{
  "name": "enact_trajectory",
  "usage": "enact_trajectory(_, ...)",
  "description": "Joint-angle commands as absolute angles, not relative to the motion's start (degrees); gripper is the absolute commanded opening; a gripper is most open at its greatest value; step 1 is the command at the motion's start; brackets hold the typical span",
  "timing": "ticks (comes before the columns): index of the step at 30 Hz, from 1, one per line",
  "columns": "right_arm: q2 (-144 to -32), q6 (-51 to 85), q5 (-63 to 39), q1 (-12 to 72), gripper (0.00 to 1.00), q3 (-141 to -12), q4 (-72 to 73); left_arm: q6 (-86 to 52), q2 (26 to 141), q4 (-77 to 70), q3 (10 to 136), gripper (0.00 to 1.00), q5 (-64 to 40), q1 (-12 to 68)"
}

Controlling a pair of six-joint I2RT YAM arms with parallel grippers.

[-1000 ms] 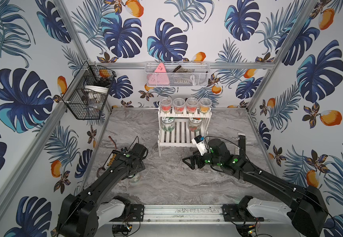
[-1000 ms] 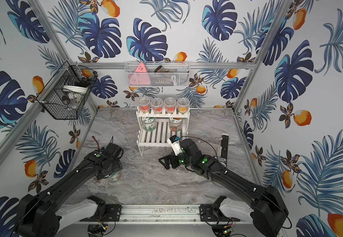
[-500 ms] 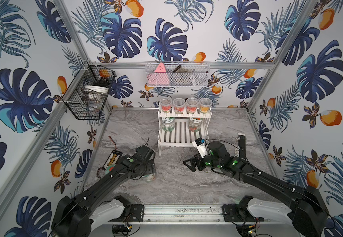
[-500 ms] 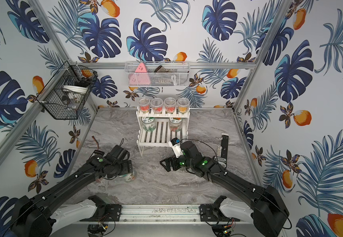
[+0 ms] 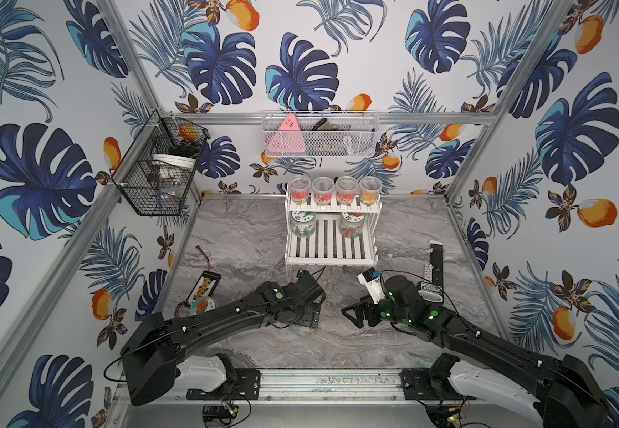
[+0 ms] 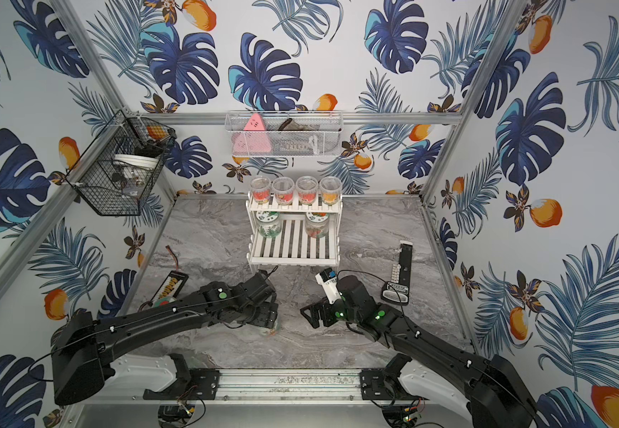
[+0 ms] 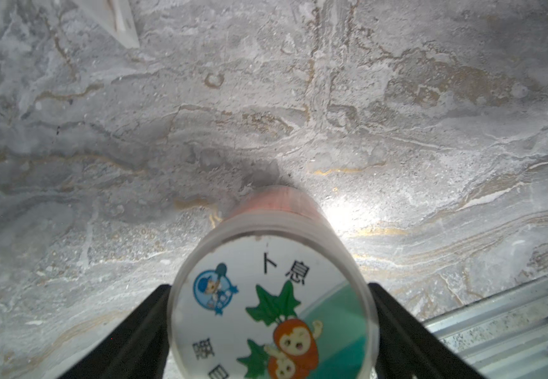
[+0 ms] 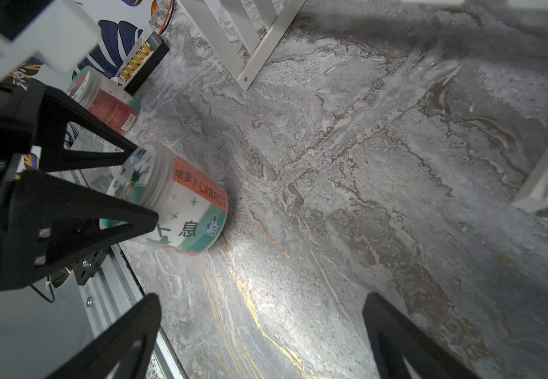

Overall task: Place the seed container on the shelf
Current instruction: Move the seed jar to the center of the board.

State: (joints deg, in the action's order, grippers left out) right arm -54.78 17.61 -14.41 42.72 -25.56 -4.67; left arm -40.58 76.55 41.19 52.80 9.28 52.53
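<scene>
Left gripper jaws seemingly clamp the tilted carrot seed container by its lid, base toward the table. The shelf lies ahead. Right gripper jaws are spread, empty.

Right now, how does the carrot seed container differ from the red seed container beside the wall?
The carrot container is held by the left tool, mid-table; the red container sits free near the wall. The carrot container's label is white, green and orange; the red container's is mostly red. Both are round jars with printed lids.
</scene>
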Motion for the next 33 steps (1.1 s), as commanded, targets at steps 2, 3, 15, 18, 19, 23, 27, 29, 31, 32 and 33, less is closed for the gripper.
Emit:
enact_trajectory(2, -51.7, 17.1, -16.2, 42.8, 0.97, -21.1, 3.7, -38.9, 80.0, 38.3, 55.5, 0.75, 13.1, 54.5)
enact_trajectory(3, -51.1, 16.8, -16.5, 42.8, 0.96, -19.8, 5.4, -38.8, 80.9, 38.2, 56.1, 0.75, 13.3, 55.0)
enact_trajectory(15, -51.8, 14.6, -15.3, 44.3, 0.93, -14.8, 13.0, -37.9, 86.1, 41.6, 59.7, 0.97, 17.2, 58.5)
enact_trajectory(18, -52.3, 13.9, -14.5, 45.1, 0.93, -14.0, 14.8, -37.9, 84.6, 41.7, 59.3, 0.99, 16.8, 58.5)
enact_trajectory(19, -52.4, 13.5, -14.1, 45.5, 0.93, -13.8, 15.5, -37.8, 84.1, 41.5, 59.2, 0.99, 16.5, 58.5)
enact_trajectory(23, -53.5, 12.6, -12.9, 46.5, 0.93, -13.7, 17.1, -37.6, 83.3, 42.5, 59.0, 0.99, 16.1, 58.5)
enact_trajectory(27, -56.1, 11.0, -12.4, 48.3, 0.93, -13.8, 19.9, -36.9, 82.1, 43.5, 57.4, 0.99, 16.8, 58.4)
enact_trajectory(29, -57.9, 9.6, -11.2, 50.0, 0.93, -13.6, 21.8, -36.1, 81.2, 42.3, 55.9, 0.99, 15.8, 57.8)
enact_trajectory(31, -59.6, 8.2, -9.3, 52.0, 0.94, -13.1, 24.4, -35.2, 80.8, 40.8, 55.1, 0.99, 13.8, 57.2)
enact_trajectory(32, -60.6, 7.6, -8.3, 52.9, 0.94, -12.9, 25.7, -34.8, 80.8, 40.1, 54.9, 0.99, 13.2, 56.9)
enact_trajectory(33, -61.4, 7.3, -7.6, 53.6, 0.95, -12.8, 26.8, -34.4, 81.0, 39.6, 54.9, 0.99, 12.7, 56.7)
